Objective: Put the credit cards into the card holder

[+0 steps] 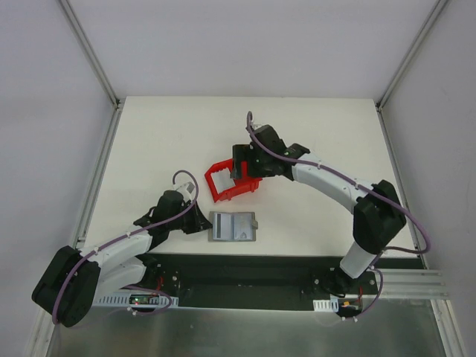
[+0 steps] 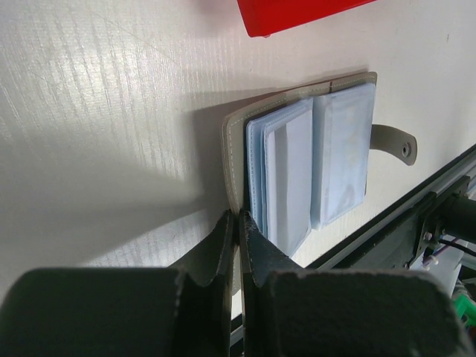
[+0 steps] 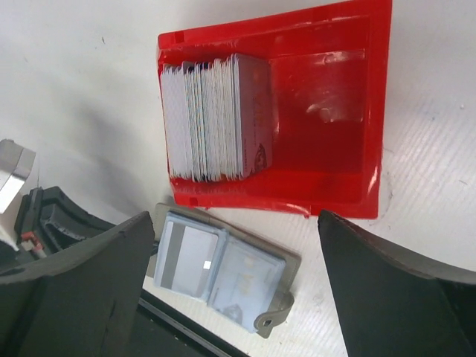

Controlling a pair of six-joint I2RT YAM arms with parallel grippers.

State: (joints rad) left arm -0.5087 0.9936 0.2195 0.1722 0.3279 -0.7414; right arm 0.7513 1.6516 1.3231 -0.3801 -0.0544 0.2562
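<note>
In the lower centre of the left wrist view, the left gripper (image 2: 238, 227) is pinching the edge of the card holder (image 2: 338, 152)'s grey cover, jaws pressed tight on it. The holder is lying open on the white table (image 2: 111, 111). In the right wrist view, the right gripper (image 3: 234, 223) is hanging with jaws spread wide, gripping nothing, while the credit cards (image 3: 216, 119) are sitting stacked at the left end of the red bin (image 3: 327, 149) in the upper frame, just above the holder.
</note>
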